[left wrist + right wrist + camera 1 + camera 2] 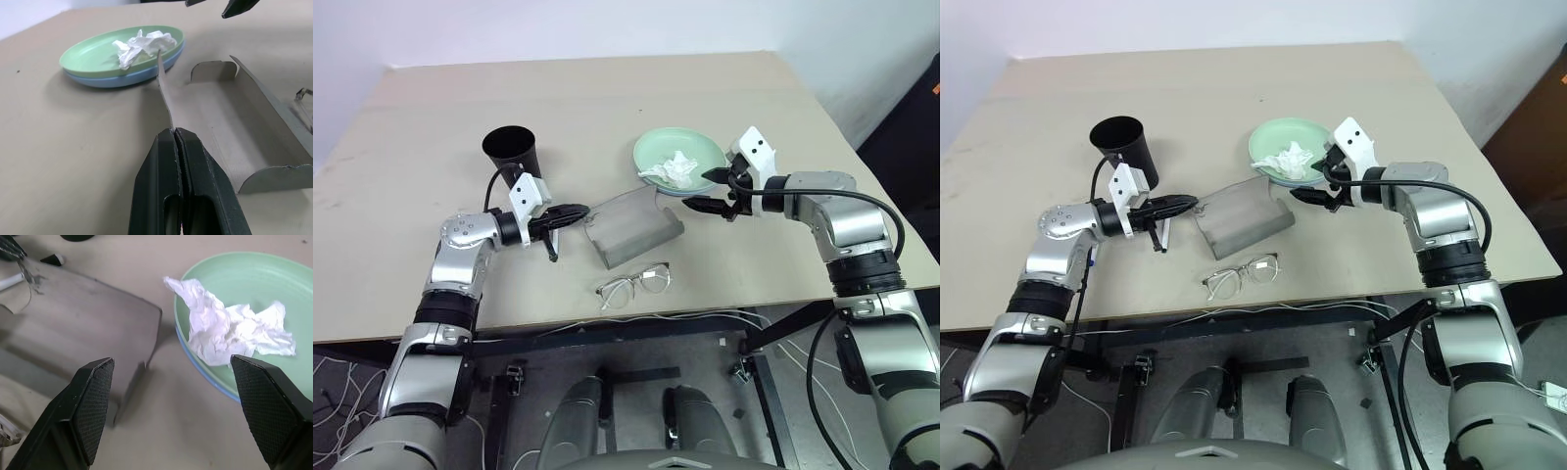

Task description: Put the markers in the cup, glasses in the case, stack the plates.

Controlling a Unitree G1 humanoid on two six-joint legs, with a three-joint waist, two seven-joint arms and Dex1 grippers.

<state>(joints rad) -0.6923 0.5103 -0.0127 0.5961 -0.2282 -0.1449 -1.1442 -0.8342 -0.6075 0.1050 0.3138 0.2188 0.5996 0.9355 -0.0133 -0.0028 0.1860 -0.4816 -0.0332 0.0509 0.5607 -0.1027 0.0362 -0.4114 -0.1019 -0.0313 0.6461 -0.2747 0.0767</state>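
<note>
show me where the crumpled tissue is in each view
Left eye view: tissue on the green plate, right of centre.
Right eye view: on that plate, near the right claw.
Left wrist view: upper middle.
Right wrist view: right half.
Shared landmark: the green plate.

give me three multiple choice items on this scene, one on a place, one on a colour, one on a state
1. Where is the tissue?
A. in the cup
B. on the green plate
C. inside the case

2. What colour is the plate under the green plate?
A. light blue
B. red
C. black

3. How is the left end effector?
A. wide open above the glasses
B. shut on the case's flap
C. shut on the cup's rim

Answers:
1 B, the tissue lies crumpled on the green plate.
2 A, a blue rim shows beneath the green one.
3 B, its fingers pinch the thin edge of the open case.
</note>
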